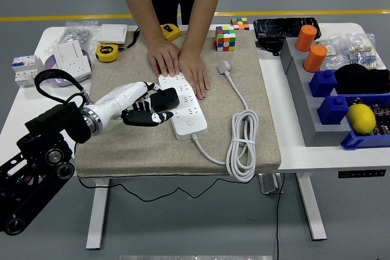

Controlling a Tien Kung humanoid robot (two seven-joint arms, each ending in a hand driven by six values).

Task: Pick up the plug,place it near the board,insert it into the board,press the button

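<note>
A white power strip (190, 115) lies on the beige mat (244, 89), running from near right to far left. My left hand (146, 111) is at the strip's left side, its fingers curled around a black plug (164, 97) that sits against the strip's left edge. I cannot tell whether the plug's pins are in a socket. A person at the far side presses both hands (181, 64) flat on the strip's far end. The strip's own white cable (242, 144) lies coiled to the right, ending in a white plug (224, 65). My right arm is out of view.
Colour cubes (225, 38) stand at the mat's far edge. Tape measures (107, 52), a white socket (70, 65) and a breaker (25, 68) lie far left. On the right are orange cylinders (311, 48), blue bins (339, 108) and a lemon (361, 118).
</note>
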